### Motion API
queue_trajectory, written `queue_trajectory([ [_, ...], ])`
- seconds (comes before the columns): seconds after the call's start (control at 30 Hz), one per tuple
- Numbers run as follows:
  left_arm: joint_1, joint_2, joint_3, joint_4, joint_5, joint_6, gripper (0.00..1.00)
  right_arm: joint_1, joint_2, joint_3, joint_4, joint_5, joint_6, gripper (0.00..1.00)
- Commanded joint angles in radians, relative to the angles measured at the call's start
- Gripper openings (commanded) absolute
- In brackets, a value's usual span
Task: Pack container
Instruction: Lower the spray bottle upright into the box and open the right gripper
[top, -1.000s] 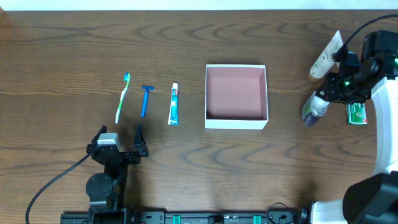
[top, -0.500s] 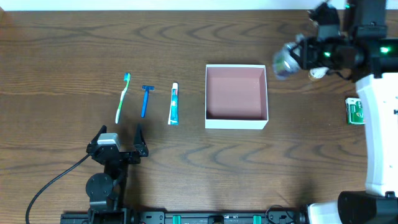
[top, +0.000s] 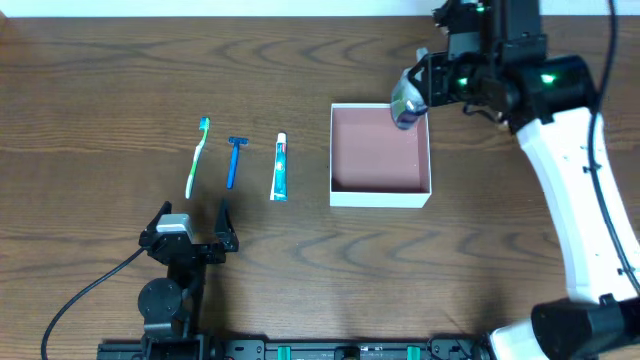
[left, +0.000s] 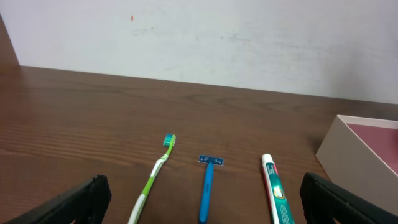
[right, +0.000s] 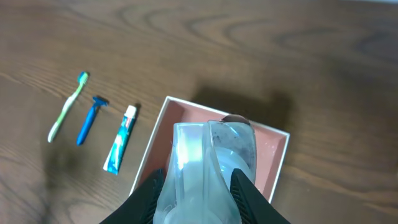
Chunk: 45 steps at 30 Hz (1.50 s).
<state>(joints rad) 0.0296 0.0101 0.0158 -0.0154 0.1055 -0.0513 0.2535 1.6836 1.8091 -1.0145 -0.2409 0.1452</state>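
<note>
The container (top: 380, 196) is a square white box with a dusty-pink inside, at the table's middle; it also shows in the right wrist view (right: 278, 163) and at the left wrist view's right edge (left: 348, 146). My right gripper (top: 420, 92) is shut on a clear plastic bottle (top: 407, 100) and holds it above the box's far right corner; the bottle shows at the right wrist view's lower middle. A green toothbrush (top: 197, 157), blue razor (top: 235, 160) and toothpaste tube (top: 279, 167) lie left of the box. My left gripper (top: 190, 228) is open and empty, near the front edge.
The toothbrush (left: 154, 176), razor (left: 207, 185) and toothpaste (left: 275, 197) lie just ahead of the left fingers. A white wall stands behind the table's far edge.
My right arm has swung left with the clear bottle, from the far right of the table to above the box's far right corner. The left arm has not moved.
</note>
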Motion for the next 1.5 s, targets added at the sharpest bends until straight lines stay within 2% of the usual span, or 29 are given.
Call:
queue_trajectory([
  [0.0,-0.005,-0.006,-0.012,-0.045,0.018,0.006,0.98,0.014,0.033,0.033,0.002,0.039,0.024,0.18],
  [0.57,-0.005,-0.006,-0.012,-0.045,0.018,0.006,0.98,0.015,0.159,0.032,0.031,0.058,0.026,0.18],
  [1.47,-0.005,-0.006,-0.012,-0.045,0.018,0.006,0.98,0.015,0.201,0.027,0.008,0.133,0.018,0.21],
])
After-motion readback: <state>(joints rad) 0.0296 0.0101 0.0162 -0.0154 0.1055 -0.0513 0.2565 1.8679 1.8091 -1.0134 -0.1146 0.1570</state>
